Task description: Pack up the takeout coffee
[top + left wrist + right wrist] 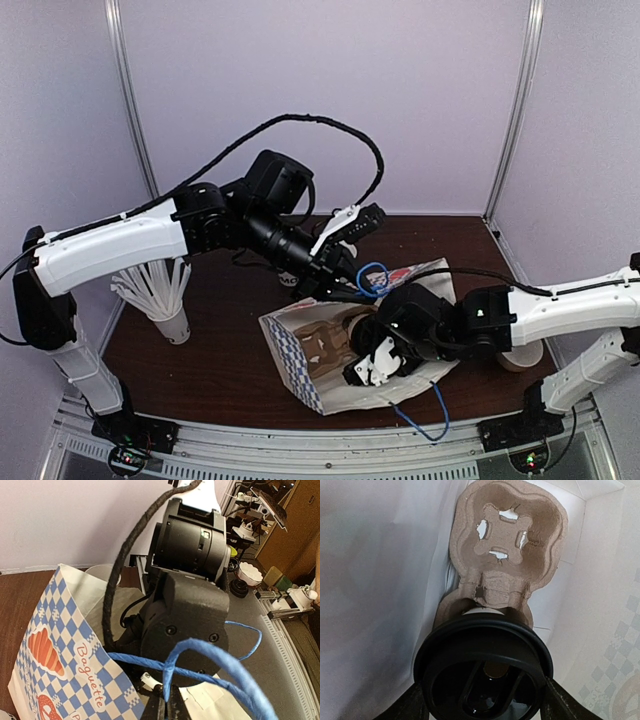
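Reader: Bench from above, what lies on it?

Describer: On the dark bench, a checkered paper bag stands open. The left pincer is closed on its blue handle. The right pincer reaches inside the bag. A cup of white straws stands far left.

Reader: Left wrist view?

Describer: The pincer's tips pinch the blue handle tight. The bag's checkered side is to the left.

Reader: Right wrist view?

Describer: Inside the bag, a takeout coffee cup with a black lid sits in the near pocket of a brown cardboard carrier. The pincer's fingers press both sides of the lid, gripping the cup.
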Available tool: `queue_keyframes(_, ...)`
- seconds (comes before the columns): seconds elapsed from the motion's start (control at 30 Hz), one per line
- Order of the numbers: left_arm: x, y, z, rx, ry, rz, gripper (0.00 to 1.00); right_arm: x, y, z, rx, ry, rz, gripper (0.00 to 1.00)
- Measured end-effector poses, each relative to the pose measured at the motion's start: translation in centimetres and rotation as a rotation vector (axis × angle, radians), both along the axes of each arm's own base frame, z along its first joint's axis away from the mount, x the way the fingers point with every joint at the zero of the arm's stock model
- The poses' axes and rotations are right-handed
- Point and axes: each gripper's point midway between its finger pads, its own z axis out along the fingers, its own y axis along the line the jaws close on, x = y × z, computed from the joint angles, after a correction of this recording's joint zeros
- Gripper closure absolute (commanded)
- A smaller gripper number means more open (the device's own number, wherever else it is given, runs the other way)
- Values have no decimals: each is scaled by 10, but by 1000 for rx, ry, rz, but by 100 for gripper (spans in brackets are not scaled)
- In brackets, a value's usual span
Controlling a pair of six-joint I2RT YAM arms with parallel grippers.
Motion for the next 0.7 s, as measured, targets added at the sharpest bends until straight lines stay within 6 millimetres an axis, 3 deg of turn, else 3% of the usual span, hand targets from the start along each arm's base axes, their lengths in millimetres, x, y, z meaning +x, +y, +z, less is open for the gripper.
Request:
queue_keyframes(0.13, 1, 0, -2, 3, -4, 7, 86, 6, 2, 1, 4, 25, -25, 52)
queue_keyframes(0.27, 7, 1, -2, 1, -25, 38, 60, 12, 2, 4, 7, 62, -54, 52)
queue_keyframes(0.4, 17, 12, 5, -8, -63, 95, 40, 22, 7, 9, 23, 121, -97, 51)
queue_keyframes(0.7, 34, 57, 42, -82, -242, 260, 32, 55, 19, 11, 8, 304, -218, 52)
